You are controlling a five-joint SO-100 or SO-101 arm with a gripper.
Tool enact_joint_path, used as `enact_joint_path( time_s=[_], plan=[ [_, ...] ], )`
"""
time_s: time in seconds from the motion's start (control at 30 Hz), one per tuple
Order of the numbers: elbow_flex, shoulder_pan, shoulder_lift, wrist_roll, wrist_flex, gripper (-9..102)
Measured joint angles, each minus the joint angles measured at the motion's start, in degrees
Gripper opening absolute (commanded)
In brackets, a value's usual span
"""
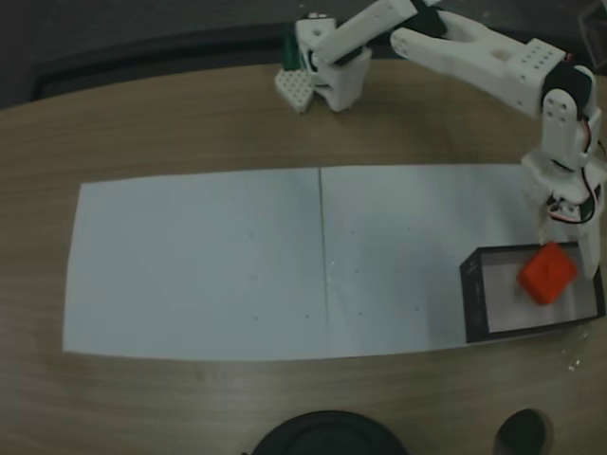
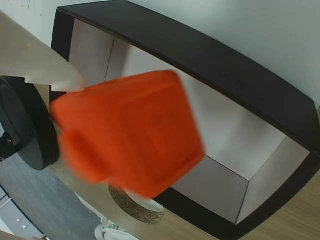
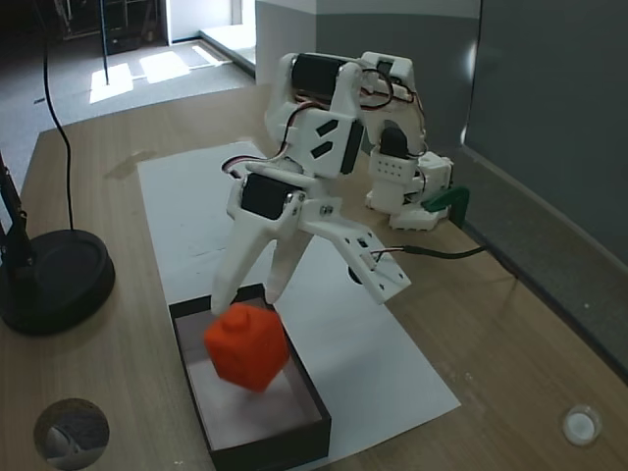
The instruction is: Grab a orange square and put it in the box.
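Gripper (image 3: 247, 294) fingers spread, not gripping; orange square (image 3: 246, 346) tilted (motion-blurred in wrist view) just below the tips, over the box (image 3: 304, 446) floor, at paper sheet (image 1: 199, 265) end

wood table (image 3: 510, 334) had white paper (image 1: 199, 265) on it | gray wall panel (image 3: 549, 108) behind | sunlight patches on floor (image 3: 147, 69) | round black stand base (image 3: 54, 280) sat nearby
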Motion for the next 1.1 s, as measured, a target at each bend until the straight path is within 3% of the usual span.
enact_joint_path(
  time_s=[0.1,0.27,0.53,0.73,0.9,1.1],
  plan=[
    [-0.1,1.2,0.0,0.0,0.0,27],
    [-0.1,4.7,1.4,-0.1,1.2,-1],
    [-7.5,19.9,22.0,-3.5,14.8,0],
    [-8.6,37.6,47.2,-4.1,15.9,0],
    [2.6,43.9,72.4,-6.7,16.3,0],
    [23.1,44.1,102.1,-7.1,15.0,0]
  ],
)
